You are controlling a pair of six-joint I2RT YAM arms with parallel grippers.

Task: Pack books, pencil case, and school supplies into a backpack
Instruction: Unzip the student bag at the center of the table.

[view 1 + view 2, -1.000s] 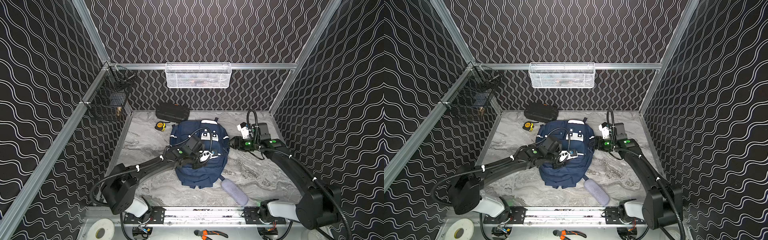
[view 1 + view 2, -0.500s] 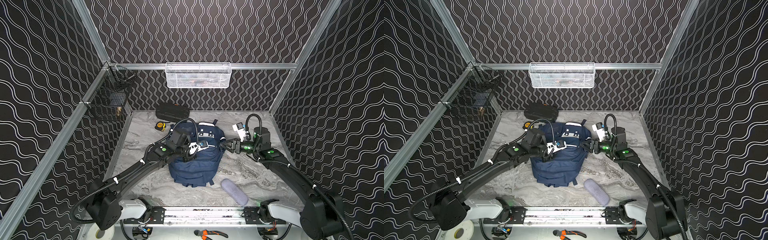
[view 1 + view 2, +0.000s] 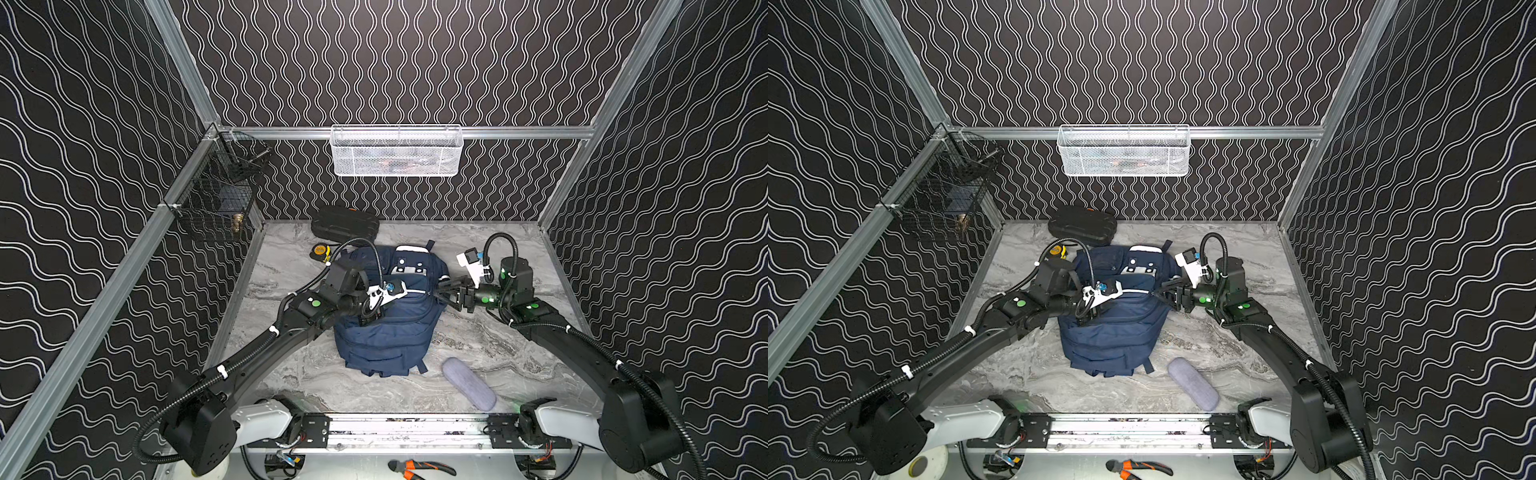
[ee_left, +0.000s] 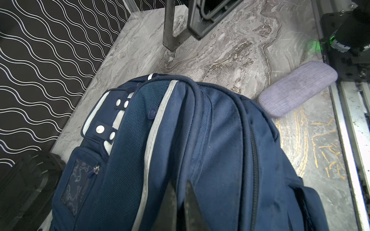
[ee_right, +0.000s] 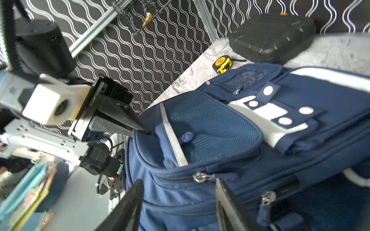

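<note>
The backpack (image 3: 386, 332), mid-frame in both top views, is navy blue with thin white stripes and a white patch crossed by navy tabs with white dots. Lower right of it, the pencil case (image 3: 468, 384) is heathered grey-lavender. The surface (image 3: 498, 340) is grey-white and marble-veined. Upper centre, the hard case (image 3: 345, 223) is ribbed black and the tape measure (image 3: 320, 250) is yellow and black. The walls (image 3: 374, 62) are black with white wavy lines.

Robot lab cell: aluminium frame (image 3: 519, 132), wavy-patterned walls (image 3: 395, 62), marble-look tabletop (image 3: 498, 345), arm base rail (image 3: 415, 428).
</note>
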